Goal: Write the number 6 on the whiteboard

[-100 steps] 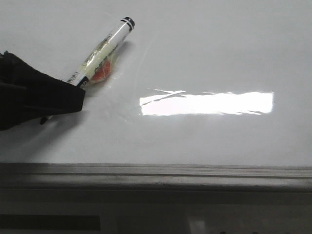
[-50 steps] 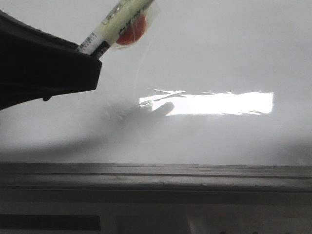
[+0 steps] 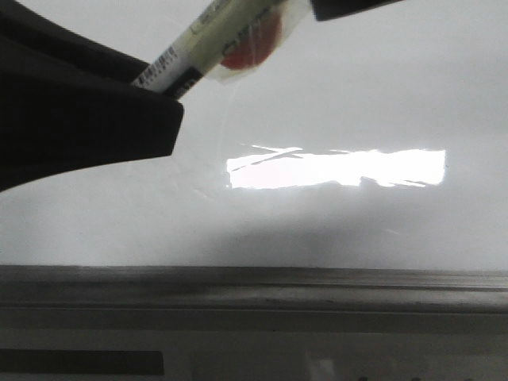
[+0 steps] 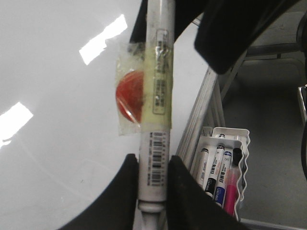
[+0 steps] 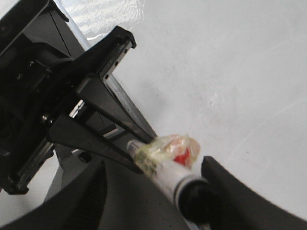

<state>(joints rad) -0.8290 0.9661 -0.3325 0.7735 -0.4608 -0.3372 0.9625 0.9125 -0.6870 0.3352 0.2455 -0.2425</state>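
Only the left wrist view shows a marker tray [image 4: 221,168] beside the whiteboard [image 4: 62,143]

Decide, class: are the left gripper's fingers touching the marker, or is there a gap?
Touching. The left wrist view shows the marker clamped between the left gripper fingers, with no gap on either side of the barrel.

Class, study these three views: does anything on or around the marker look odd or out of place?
Yes. The marker held in the left gripper has a red disc stuck to its barrel under clear tape, which is unusual for a pen. The whiteboard shows no stroke of a 6.
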